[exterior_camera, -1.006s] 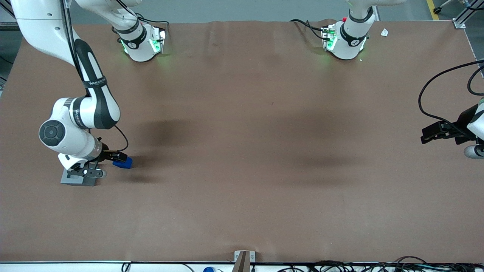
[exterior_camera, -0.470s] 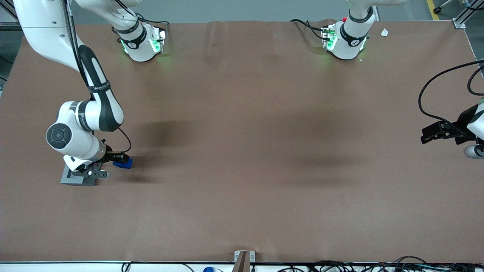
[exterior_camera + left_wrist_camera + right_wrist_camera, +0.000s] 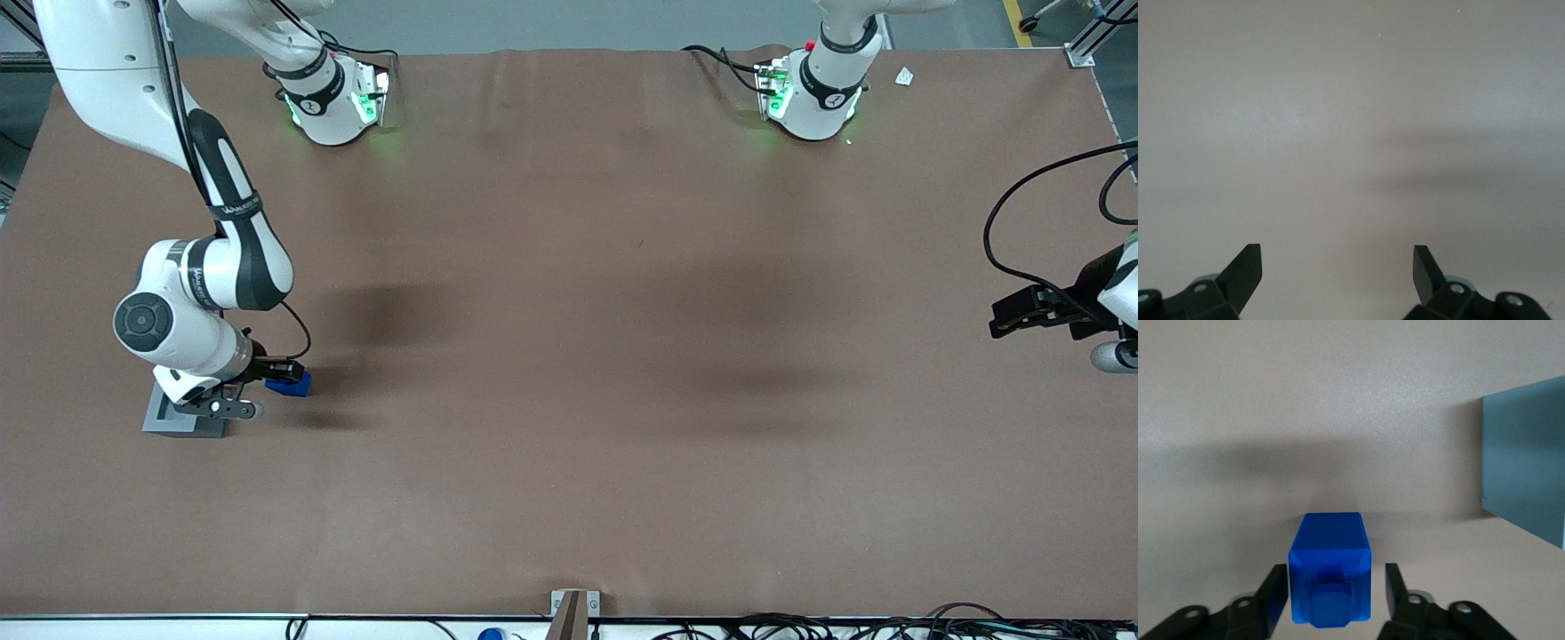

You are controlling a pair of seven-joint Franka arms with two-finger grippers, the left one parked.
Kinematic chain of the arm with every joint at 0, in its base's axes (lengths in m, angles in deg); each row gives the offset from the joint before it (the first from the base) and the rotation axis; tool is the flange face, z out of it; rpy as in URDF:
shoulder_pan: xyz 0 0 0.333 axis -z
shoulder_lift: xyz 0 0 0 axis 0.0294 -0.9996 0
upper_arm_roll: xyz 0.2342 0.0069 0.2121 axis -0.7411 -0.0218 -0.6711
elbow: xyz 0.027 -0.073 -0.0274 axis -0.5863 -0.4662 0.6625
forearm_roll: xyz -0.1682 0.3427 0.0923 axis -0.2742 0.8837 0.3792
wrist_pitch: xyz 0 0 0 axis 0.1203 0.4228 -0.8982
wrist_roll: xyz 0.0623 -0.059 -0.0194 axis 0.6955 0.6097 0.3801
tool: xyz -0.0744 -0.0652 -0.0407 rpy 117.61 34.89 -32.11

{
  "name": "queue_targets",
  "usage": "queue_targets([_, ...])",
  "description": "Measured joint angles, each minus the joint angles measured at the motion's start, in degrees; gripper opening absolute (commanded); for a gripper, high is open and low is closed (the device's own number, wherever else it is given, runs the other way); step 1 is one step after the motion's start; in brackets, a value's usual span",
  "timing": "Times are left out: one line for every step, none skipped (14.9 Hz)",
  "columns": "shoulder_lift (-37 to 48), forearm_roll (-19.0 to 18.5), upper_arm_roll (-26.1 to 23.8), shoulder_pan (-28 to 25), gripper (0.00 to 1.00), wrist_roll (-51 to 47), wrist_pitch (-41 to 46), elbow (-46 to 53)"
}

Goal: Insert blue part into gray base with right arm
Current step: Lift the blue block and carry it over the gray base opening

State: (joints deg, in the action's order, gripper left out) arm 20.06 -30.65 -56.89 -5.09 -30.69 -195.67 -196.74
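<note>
The blue part [image 3: 293,385] stands upright on the brown table, beside the gray base [image 3: 165,420], toward the parked arm's end from it. In the right wrist view the blue part [image 3: 1331,570] points its stepped stub at the camera, and the gray base [image 3: 1525,470] stands apart from it. My right gripper [image 3: 283,373] is low over the table with one finger on each side of the blue part. It is open [image 3: 1335,579]: one finger sits close against the block, and a gap shows at the other finger. The wrist covers part of the base's top.
The right arm's wrist and forearm [image 3: 191,311] hang above the gray base. Both arm bases [image 3: 333,98] stand at the table edge farthest from the front camera. Cables lie along the table edge nearest that camera.
The right arm's wrist has shifted a little toward the parked arm's end and lowered, bringing the fingers further around the blue part. The blue part and gray base have not moved.
</note>
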Motion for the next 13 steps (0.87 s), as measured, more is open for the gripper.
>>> queue_targets([-0.06,0.0,0.0,0.0,0.47,0.0,0.0,-0.03])
queue_targets([-0.14,0.0,0.0,0.0,0.41,0.0,0.0,-0.04])
queue_targets([-0.16,0.01,-0.03,0.0,0.33,0.0,0.0,-0.01])
queue_targets([-0.17,0.0,-0.03,-0.01,0.25,0.0,-0.01,-0.01])
queue_targets([-0.17,0.0,-0.03,0.0,0.13,0.0,-0.01,0.0])
queue_targets([-0.17,0.0,-0.03,0.0,0.06,0.0,-0.01,0.0])
queue_targets([-0.17,0.0,-0.03,0.0,0.04,0.0,-0.01,0.0])
queue_targets([-0.16,0.0,-0.02,0.01,0.03,0.0,0.0,0.0])
queue_targets([-0.11,0.0,0.05,0.07,0.01,0.0,0.29,0.07])
queue_targets([0.2,0.0,0.13,0.14,0.01,0.0,1.51,0.43])
queue_targets([0.88,0.0,0.21,0.29,0.01,-0.01,3.54,1.28])
queue_targets([2.03,0.0,0.26,0.58,0.01,-0.01,5.43,2.22])
queue_targets([3.35,0.0,0.27,0.93,0.0,0.0,6.87,3.0])
